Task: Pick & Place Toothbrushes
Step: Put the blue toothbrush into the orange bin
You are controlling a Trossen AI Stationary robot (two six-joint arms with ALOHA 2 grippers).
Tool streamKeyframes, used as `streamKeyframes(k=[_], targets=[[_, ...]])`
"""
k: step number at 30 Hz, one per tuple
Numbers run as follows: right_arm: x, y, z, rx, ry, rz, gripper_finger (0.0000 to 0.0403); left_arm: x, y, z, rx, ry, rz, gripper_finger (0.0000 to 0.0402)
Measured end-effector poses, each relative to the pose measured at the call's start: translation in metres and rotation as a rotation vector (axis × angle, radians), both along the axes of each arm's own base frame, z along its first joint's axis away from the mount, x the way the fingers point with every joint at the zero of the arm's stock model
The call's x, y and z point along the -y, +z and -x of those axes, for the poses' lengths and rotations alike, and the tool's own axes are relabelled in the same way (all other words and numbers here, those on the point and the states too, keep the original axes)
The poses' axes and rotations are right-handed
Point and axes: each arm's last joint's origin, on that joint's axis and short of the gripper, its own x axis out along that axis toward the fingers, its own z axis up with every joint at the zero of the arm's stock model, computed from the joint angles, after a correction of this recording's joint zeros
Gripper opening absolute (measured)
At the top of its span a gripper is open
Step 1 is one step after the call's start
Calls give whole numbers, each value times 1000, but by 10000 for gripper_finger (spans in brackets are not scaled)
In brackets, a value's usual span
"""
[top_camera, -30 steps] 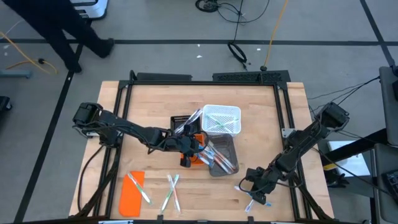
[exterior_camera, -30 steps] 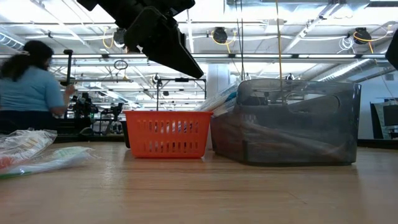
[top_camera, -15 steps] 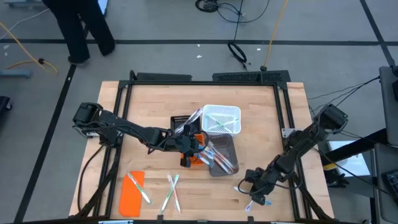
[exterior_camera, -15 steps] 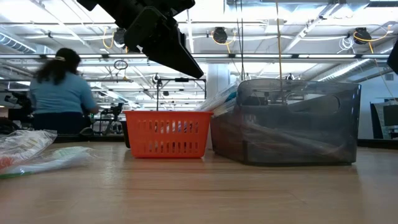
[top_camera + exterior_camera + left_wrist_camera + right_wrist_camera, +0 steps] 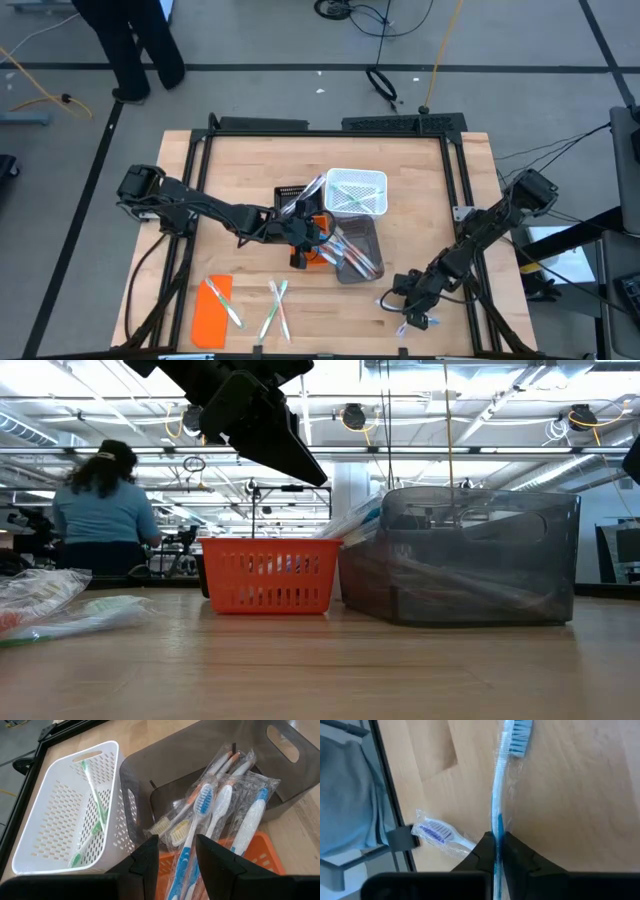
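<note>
Orange stands out first at the desk's (image 5: pixel 250 160) front left: a flat lid (image 5: pixel 212 312) with one wrapped toothbrush lying across it, and a crossed pair of toothbrushes (image 5: pixel 277 305) just to its right, waiting to be collected. At the centre, the left gripper (image 5: pixel 176 852) hangs over the orange basket (image 5: pixel 268 574), its fingers spread and empty, probably to let go of or reach wrapped brushes that lean out of the basket towards the grey bin (image 5: pixel 210 765). A white basket (image 5: pixel 60 810) beside it holds green-handled brushes, so sorting by colour seems intended. At the front right, the right gripper (image 5: pixel 495 851) pinches a blue toothbrush (image 5: pixel 501 785) by its handle; its long axis runs straight out from the fingers, bristles farthest away. Another wrapped brush (image 5: pixel 440 836) lies nearby.
</note>
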Motion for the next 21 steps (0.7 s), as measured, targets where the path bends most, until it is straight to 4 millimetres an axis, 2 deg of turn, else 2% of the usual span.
streamKeyframes(k=[4,12,17,21], targets=[[6,11,-2,54,7,-7,9,0,0,0,0,1,0,131],[25,51,-7,328,-7,5,9,0,0,0,1,1,0,131],[40,73,-8,526,-65,113,8,0,4,-3,48,0,9,131],[53,87,-9,668,-151,259,8,0,12,-9,152,-11,10,131]])
